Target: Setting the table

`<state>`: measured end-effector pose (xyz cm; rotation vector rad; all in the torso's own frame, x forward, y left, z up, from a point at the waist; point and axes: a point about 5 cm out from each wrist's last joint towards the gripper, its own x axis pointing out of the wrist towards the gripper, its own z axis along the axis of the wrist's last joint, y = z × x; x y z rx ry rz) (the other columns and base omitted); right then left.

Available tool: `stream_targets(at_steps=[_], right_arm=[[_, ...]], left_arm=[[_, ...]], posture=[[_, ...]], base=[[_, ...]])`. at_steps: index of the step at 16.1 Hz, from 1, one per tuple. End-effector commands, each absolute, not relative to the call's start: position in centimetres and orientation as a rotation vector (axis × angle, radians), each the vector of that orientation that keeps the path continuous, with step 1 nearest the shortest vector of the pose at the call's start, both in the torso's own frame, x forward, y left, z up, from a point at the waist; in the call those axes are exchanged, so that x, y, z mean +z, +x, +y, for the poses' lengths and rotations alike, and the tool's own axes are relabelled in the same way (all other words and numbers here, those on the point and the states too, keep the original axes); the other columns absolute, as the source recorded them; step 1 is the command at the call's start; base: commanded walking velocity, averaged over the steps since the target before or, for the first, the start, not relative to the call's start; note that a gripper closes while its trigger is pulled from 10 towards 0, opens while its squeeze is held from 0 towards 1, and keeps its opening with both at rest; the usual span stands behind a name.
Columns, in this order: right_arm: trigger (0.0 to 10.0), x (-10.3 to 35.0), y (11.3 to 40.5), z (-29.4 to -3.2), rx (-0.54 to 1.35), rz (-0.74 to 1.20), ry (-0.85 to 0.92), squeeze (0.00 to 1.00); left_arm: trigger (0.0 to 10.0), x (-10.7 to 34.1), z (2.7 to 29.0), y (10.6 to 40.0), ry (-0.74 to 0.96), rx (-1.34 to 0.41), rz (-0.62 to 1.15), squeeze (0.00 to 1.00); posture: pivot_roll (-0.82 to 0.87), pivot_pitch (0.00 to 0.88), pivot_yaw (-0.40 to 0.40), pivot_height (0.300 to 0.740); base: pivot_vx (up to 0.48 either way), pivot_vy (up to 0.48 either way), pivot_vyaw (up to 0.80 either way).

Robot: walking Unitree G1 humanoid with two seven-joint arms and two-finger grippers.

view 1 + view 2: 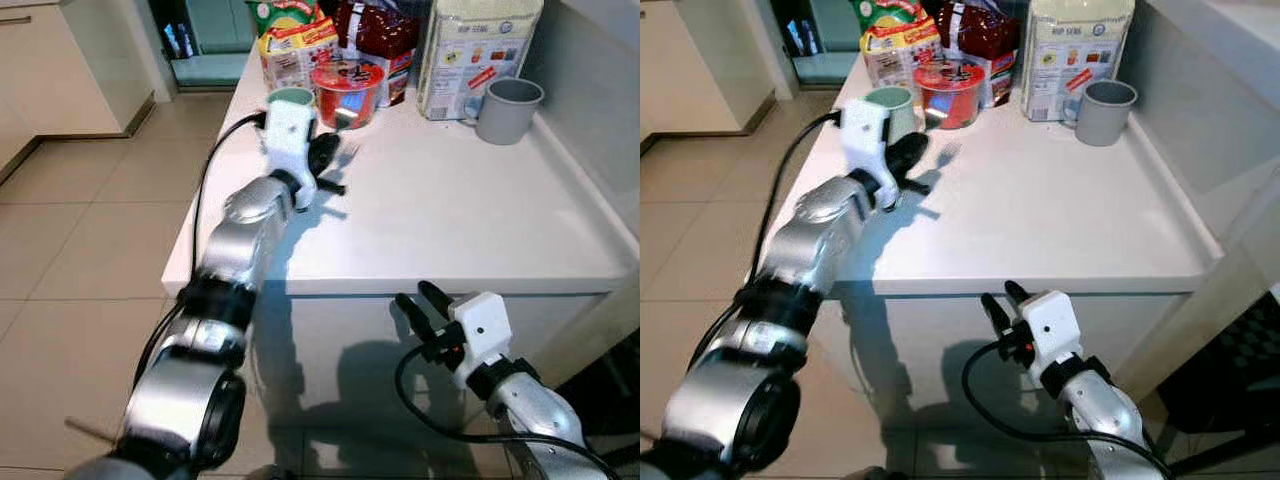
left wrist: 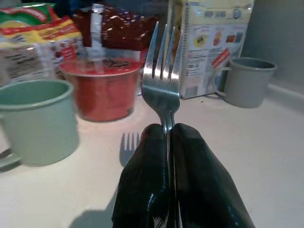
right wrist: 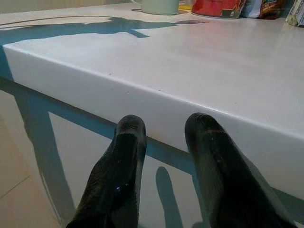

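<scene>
Table-setting under way in a tiled kitchen: nearest the camera, the robot's right hand (image 1: 425, 305) hangs below the front edge of the white tabletop (image 1: 470, 215), its two black fingers (image 3: 118, 171) spread apart and holding nothing. Farther in, the left arm reaches over the tabletop's left side, where the left hand (image 2: 173, 185) has its fingers pressed together on the handle of a steel fork (image 2: 161, 76), tines pointing away toward the far end. The fork is held clear of the surface, its shadow falling on the tabletop just below. Just beyond the hand stands a pale green mug (image 2: 35, 121), and beside that a red instant-noodle cup (image 2: 104, 88). At the back are snack bags (image 1: 290, 40), a tall printed paper sack (image 1: 475, 50) and a grey mug (image 1: 508, 108). The step in hand appears to be carrying the fork to its place. The next move likely calls for bringing the fork over the bare stretch of tabletop to the right of the green mug, lowering it flat, and parting the fingers only once it rests.
</scene>
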<state>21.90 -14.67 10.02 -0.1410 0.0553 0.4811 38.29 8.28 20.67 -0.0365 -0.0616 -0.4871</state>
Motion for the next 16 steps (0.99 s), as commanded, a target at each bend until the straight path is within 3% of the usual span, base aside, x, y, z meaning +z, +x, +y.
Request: stream_targets(at_steps=[1,7,10,16], right_arm=[[10.0,10.0,22.5,-14.7,0.469,0.051,-0.147,0.00],[10.0,10.2,24.8,-14.2,0.438,0.000,-0.145,0.00],[10.0,10.1,25.3,-14.0,0.438,-0.011,-0.152,0.00],[10.0,9.9,25.9,-13.2,0.454,-0.024,-0.146,0.00]], left_arm=[[0.0,20.6,8.9,38.1,-0.006,-0.456,-0.071,0.00],[0.0,20.5,14.1,36.4,-0.002,-0.240,-0.147,0.00],[0.0,21.2,14.6,35.3,0.023,-0.211,-0.217,0.00],[0.0,19.9,15.5,34.7,0.042,-0.190,-0.148,0.00]], posture=[[0.02,0.000,0.063,0.740],[0.07,0.000,0.018,0.740],[0.08,0.000,0.004,0.740],[0.10,0.000,0.002,0.740]], base=[[0.000,0.000,0.00],[0.000,0.000,0.00],[0.000,0.000,0.00],[0.000,0.000,0.00]])
